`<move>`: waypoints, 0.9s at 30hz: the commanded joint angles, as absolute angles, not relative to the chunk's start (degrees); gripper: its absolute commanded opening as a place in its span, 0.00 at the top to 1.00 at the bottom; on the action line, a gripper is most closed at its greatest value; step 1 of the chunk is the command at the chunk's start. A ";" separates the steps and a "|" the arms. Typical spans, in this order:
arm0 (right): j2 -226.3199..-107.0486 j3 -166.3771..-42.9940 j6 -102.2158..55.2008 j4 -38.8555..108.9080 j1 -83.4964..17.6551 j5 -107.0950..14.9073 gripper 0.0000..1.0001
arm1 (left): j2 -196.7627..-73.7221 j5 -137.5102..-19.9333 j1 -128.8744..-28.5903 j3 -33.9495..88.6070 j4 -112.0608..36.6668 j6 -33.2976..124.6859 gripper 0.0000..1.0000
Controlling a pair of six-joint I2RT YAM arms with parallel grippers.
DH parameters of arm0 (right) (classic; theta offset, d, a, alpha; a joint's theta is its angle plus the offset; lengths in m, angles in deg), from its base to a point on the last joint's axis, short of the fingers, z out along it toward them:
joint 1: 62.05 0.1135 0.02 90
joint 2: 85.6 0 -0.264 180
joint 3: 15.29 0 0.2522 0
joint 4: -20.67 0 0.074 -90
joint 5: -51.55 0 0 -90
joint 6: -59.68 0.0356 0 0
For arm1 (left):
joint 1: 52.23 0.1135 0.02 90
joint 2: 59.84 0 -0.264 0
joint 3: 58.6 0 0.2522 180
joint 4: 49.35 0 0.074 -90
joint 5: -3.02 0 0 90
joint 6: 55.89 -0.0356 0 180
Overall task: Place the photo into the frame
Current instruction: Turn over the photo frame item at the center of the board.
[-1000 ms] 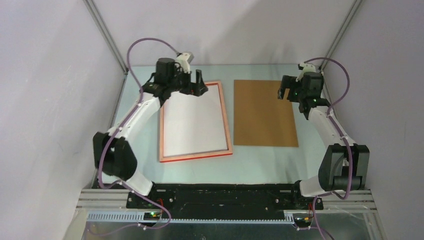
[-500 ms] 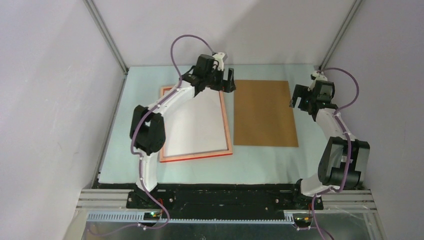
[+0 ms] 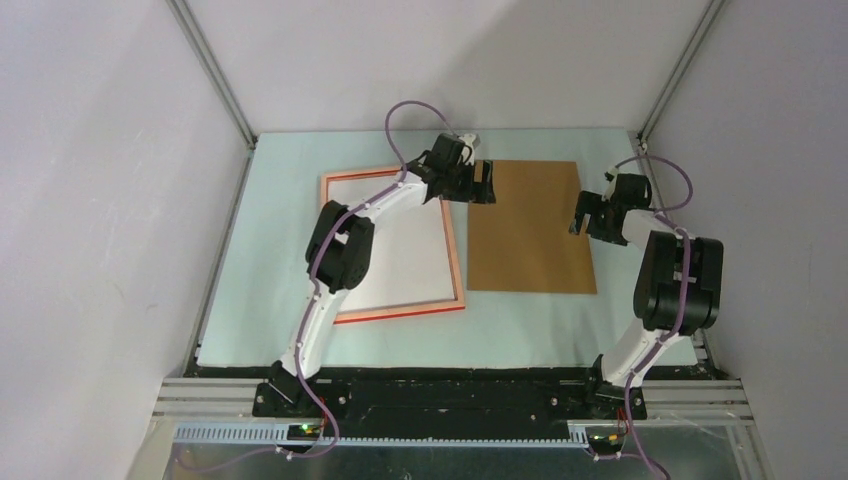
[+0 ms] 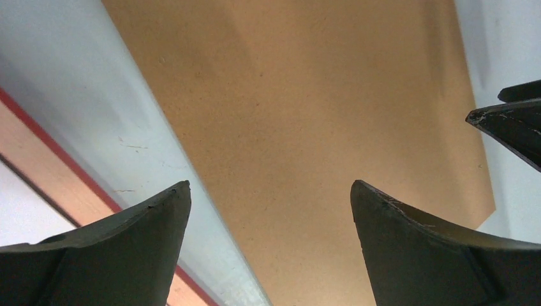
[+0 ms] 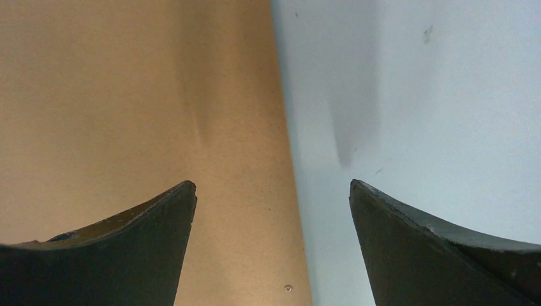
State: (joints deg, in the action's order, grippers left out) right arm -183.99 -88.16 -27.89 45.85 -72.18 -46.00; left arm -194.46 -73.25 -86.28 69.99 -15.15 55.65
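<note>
The frame (image 3: 410, 310) lies flat, left of centre in the overhead view, pale orange-pink back up with a thin red edge showing. The photo (image 3: 405, 250) lies inside it, white side up, partly hidden by the left arm that crosses over it. To the right, apart from the frame across a narrow strip of pale blue table (image 3: 270, 250), lies the brown backing board (image 3: 530, 235).

The left gripper (image 3: 484, 190) hangs over the board's upper left corner. In its wrist view the jaws are spread wide with nothing between them — only the board's surface below, with the frame's rail (image 4: 44, 166) at the lower left.

The right gripper (image 3: 583, 218) sits at the board's right edge, about mid-height. It too is spread apart and holds nothing. Its wrist view shows the left finger (image 5: 127, 229) over the board (image 5: 127, 95) and the right one over bare table (image 5: 446, 95), so the edge runs between them.
</note>
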 commanded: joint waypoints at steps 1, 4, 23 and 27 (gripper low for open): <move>-187.56 -91.36 -28.02 47.13 -73.78 -48.62 0.07 | -196.46 -72.42 -86.78 73.15 -15.34 60.50 0.00; -189.84 -92.69 -27.87 47.88 -74.79 -50.04 0.08 | -196.98 -72.47 -87.06 72.55 -14.75 61.56 0.00; -196.02 -98.86 -24.54 53.57 -74.22 -59.67 0.12 | -196.18 -66.21 -88.31 64.79 -14.09 67.98 0.00; -198.17 -101.00 -25.06 57.02 -74.16 -60.50 0.12 | -196.05 -65.41 -88.40 63.39 -14.15 69.57 0.00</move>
State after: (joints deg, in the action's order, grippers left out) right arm -194.81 -98.92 -25.42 50.59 -74.67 -58.11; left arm -197.33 -67.87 -87.04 65.96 -17.18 66.82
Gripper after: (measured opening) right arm 0.884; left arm 0.996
